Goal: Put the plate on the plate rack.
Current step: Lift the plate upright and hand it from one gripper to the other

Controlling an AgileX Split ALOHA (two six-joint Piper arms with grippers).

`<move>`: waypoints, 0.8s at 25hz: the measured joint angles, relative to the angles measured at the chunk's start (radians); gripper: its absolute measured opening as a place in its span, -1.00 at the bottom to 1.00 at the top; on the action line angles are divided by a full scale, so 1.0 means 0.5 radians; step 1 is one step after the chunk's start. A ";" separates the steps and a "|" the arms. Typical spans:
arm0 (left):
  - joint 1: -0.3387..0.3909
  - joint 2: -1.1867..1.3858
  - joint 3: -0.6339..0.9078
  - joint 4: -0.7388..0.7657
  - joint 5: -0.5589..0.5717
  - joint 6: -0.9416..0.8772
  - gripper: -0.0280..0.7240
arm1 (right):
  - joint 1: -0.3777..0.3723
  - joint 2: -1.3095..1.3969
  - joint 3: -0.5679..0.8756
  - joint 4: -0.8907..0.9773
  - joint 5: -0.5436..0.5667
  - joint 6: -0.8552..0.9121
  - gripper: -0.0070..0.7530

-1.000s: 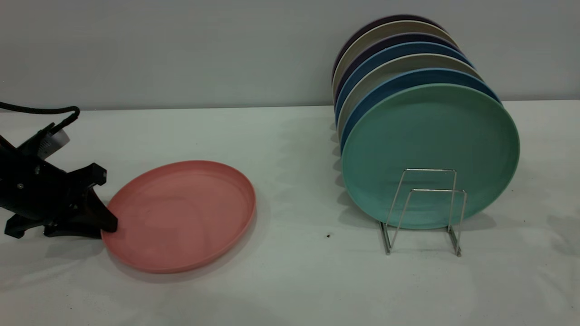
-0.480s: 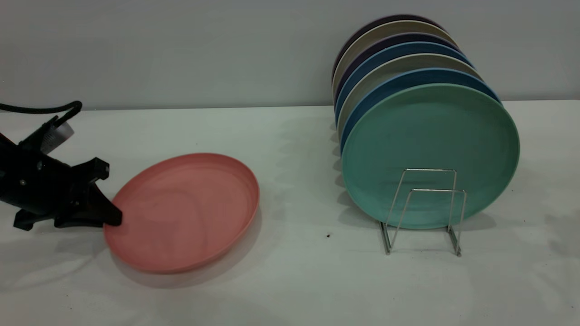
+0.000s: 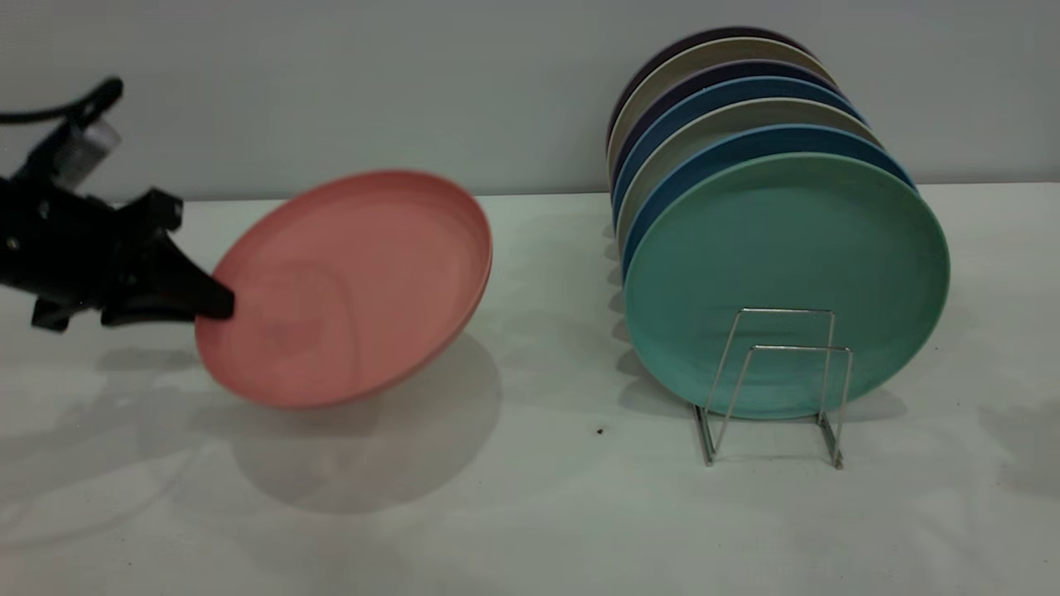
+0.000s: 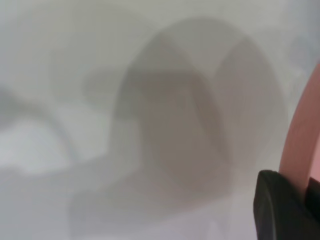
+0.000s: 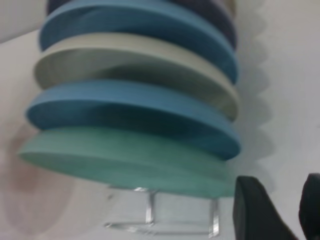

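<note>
at frame left, the left gripper (image 3: 217, 303) pinches the plate (image 3: 348, 285) by its rim, tilted clear of the table (image 3: 530, 513), ready for the plate rack (image 3: 778, 385) at lower right.

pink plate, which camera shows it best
The exterior view: the whole plate shows, tilted and lifted off the table, with the left gripper shut on its edge. The left wrist view catches only a rim sliver; the right wrist view shows none.
</note>
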 joint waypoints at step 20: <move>-0.498 -0.176 0.000 0.031 0.179 -0.044 -0.89 | 0.674 -0.078 0.274 0.320 0.468 0.041 -0.34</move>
